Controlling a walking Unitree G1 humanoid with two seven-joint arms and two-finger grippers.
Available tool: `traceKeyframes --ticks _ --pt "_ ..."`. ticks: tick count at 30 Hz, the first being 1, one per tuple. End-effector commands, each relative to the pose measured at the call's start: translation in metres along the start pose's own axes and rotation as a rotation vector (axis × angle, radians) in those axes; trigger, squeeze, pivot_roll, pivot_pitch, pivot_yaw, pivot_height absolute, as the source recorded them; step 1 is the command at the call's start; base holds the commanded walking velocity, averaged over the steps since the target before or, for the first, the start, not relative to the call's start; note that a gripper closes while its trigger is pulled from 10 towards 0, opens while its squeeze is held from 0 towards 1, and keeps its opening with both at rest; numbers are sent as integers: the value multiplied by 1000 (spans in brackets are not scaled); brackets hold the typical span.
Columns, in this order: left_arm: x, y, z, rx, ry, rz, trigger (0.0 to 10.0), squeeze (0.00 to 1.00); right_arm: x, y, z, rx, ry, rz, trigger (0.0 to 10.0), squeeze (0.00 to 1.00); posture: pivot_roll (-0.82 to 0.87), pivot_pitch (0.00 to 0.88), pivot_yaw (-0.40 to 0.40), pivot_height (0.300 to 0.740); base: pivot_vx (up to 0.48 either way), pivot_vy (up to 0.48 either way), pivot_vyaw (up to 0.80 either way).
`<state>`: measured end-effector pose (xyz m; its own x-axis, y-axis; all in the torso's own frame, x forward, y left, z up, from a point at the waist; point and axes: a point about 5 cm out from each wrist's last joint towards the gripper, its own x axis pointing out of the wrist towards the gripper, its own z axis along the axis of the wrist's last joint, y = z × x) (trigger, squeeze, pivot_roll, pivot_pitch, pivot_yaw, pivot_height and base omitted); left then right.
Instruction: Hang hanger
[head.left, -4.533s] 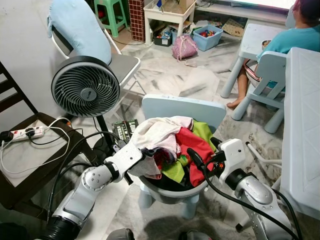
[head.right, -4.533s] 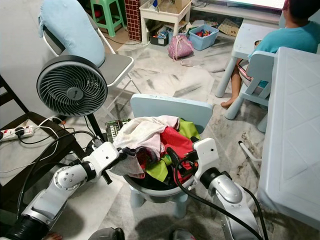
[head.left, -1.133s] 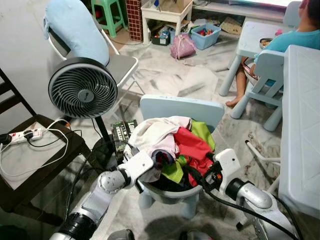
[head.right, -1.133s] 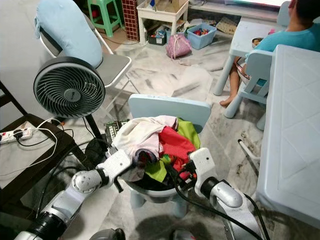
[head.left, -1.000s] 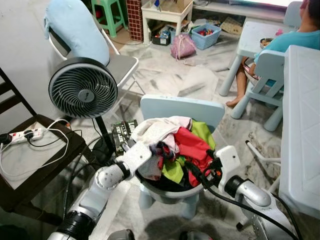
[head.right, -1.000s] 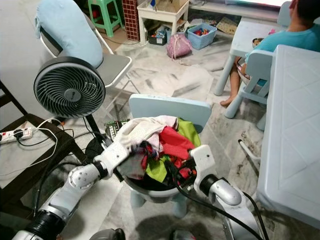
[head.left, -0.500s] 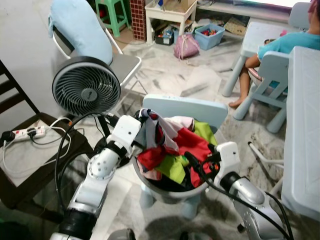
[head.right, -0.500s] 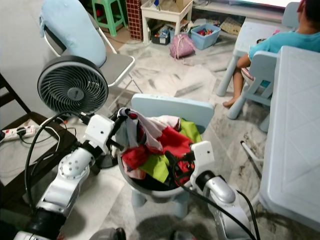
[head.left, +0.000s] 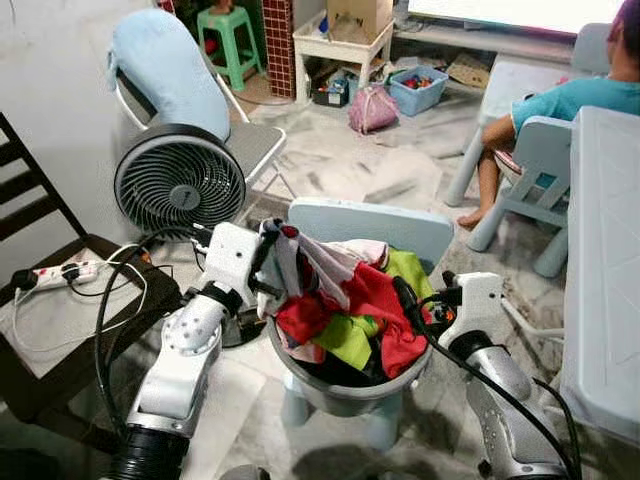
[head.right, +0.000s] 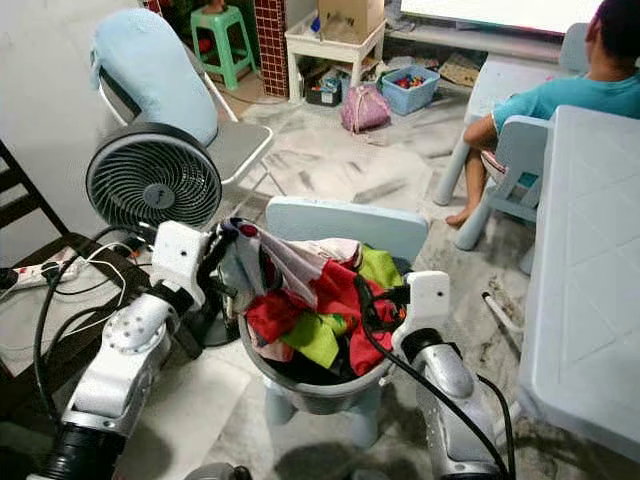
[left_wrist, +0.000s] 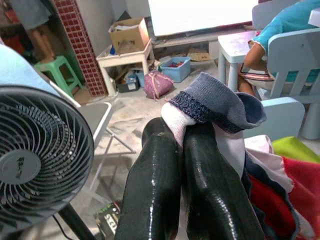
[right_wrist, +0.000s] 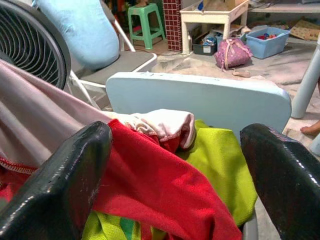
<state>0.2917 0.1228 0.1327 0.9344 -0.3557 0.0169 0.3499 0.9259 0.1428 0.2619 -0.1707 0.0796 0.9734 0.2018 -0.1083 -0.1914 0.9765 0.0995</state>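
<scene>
Hanger: can't make one out anywhere; if present, prob buried in the clothes.
L gripper (left_wrist: 177, 150): fingers pinched on a grey-white garment (head.left: 290, 262), now lifted up off the pile vs earlier when low at the basket (head.left: 345, 390) rim. Means sorting/pulling a garment first, hanging not started.
Pile: red, green, white clothes (head.left: 375, 300) heaped in the basket on a pale blue chair (head.left: 365, 222).
R gripper (right_wrist: 175, 165): fingers spread wide, empty, at the basket's right edge.
Hidden: no rail or hook seen.

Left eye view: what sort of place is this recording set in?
Most likely a family living room in a home: a pale blue child's chair holding a tub of mixed laundry, a bin of toys on the marble floor, and a standing fan.
</scene>
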Motion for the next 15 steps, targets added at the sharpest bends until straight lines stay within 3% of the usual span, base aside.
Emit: traceKeyframes --ticks 1,6,8,11,15 --pt "-8 1 -5 -16 39 6 10000 0 -3 -5 -1 47 -18 -65 10000 0 -3 0 55 740 0 0 0" --pt "-18 -3 -14 -44 74 39 10000 0 -12 -17 -1 53 -39 -175 10000 0 -14 0 42 740 0 0 0" --pt "-20 -5 -19 -92 82 48 10000 0 -17 -24 -5 47 -41 -233 10000 0 -36 0 43 740 0 0 0" --pt "-16 -8 -18 -97 60 43 10000 0 -18 -27 -4 49 -55 -255 10000 0 -53 0 46 740 0 0 0" --pt "-6 -1 -15 -120 28 102 10000 0 -13 -27 4 93 -121 -285 10000 0 -72 0 66 740 0 0 0"
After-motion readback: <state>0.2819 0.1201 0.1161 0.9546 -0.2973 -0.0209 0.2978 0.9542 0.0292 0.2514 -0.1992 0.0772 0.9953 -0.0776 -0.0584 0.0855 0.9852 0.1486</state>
